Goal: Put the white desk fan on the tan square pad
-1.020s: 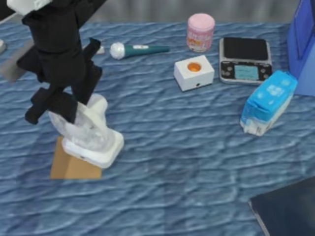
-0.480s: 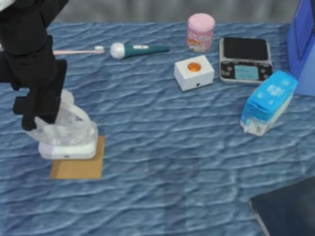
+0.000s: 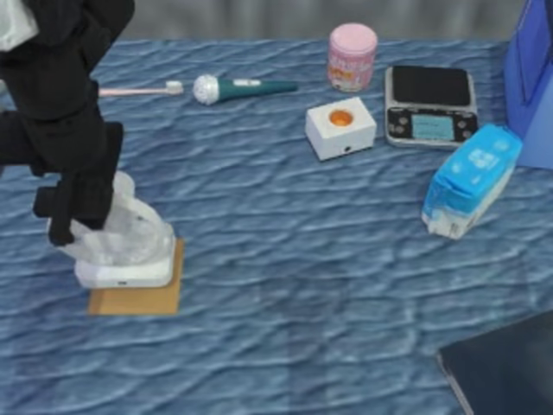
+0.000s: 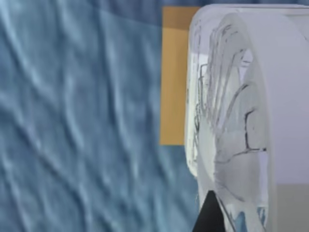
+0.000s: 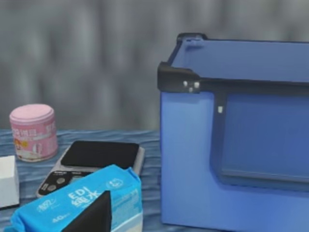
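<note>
The fan [image 3: 121, 246], pinched by the left gripper [image 3: 73, 207], overhung the pad [image 3: 138, 298] toward ten o'clock, so a tilted, off-centre landing was judged possible.

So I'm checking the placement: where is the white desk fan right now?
In the top view the white desk fan sits at the table's left, its base over the tan square pad's far part, under the left hand.

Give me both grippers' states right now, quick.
Left gripper: shut on the white desk fan, over the tan square pad.
Right gripper: out of the top view; state cannot be told.
</note>
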Action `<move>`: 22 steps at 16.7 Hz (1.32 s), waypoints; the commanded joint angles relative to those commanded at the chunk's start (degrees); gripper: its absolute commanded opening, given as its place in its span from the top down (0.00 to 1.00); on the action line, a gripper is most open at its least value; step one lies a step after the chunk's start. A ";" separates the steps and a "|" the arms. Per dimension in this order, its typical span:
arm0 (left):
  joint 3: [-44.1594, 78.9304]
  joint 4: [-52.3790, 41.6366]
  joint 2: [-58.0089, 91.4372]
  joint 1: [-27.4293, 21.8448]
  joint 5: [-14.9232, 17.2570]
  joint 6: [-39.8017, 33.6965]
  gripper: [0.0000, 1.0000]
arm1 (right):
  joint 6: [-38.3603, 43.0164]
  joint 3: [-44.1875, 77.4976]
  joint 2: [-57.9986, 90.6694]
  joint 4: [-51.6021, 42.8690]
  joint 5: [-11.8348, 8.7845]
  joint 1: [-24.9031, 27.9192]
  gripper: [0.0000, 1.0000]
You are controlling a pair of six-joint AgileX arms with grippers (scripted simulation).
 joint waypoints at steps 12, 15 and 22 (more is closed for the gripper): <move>-1.74 1.77 0.16 0.10 0.01 0.03 0.47 | 0.00 0.00 0.00 0.00 0.00 0.00 0.00; -1.74 1.77 0.16 0.10 0.01 0.03 0.25 | 0.00 0.00 0.00 0.00 0.00 0.00 0.00; -1.74 1.77 0.16 0.10 0.01 0.03 0.00 | 0.00 0.00 0.00 0.00 0.00 0.00 0.00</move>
